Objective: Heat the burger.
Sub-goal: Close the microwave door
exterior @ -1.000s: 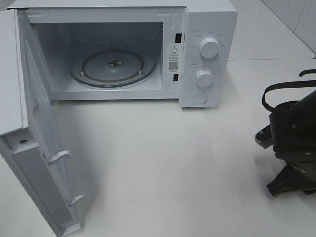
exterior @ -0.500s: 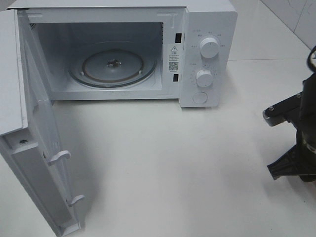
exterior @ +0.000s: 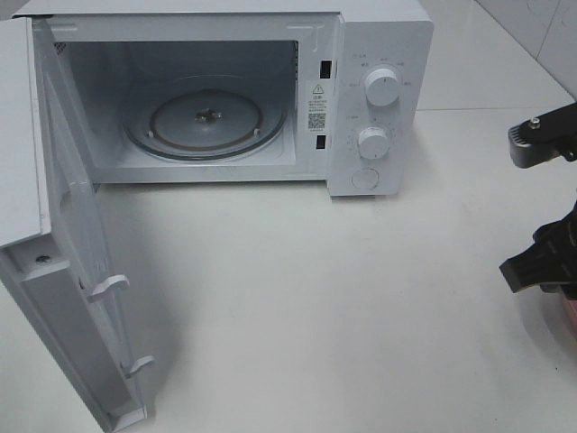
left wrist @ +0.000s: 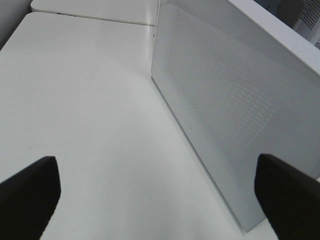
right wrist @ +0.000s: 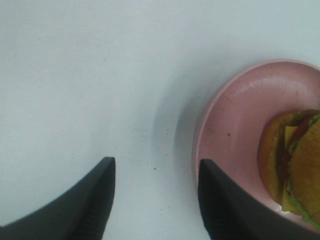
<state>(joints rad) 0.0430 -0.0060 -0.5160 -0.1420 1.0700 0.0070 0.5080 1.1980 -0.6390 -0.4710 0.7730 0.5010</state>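
Observation:
The burger [right wrist: 295, 172], with a golden-brown bun, yellow cheese and green lettuce, lies on a pink plate [right wrist: 235, 125] and is cut off by the edge of the right wrist view. My right gripper [right wrist: 155, 200] hovers open over the white table beside the plate. One finger [right wrist: 225, 205] is over the plate's rim and nothing is between the fingers. From the high camera the right arm [exterior: 545, 262] shows only at the right edge, and the burger is out of that view. My left gripper [left wrist: 157, 200] is wide open and empty, facing the microwave door's outer face [left wrist: 225, 110].
The white microwave [exterior: 379, 99] stands at the back with its cavity and glass turntable [exterior: 206, 122] exposed. Its door [exterior: 72, 271] is swung fully out to the left, reaching the table's front. White tabletop [exterior: 315, 298] spreads between the microwave and the right arm.
The right arm has moved up, staying at the right edge of the high view, and has turned. The microwave and its door have not moved.

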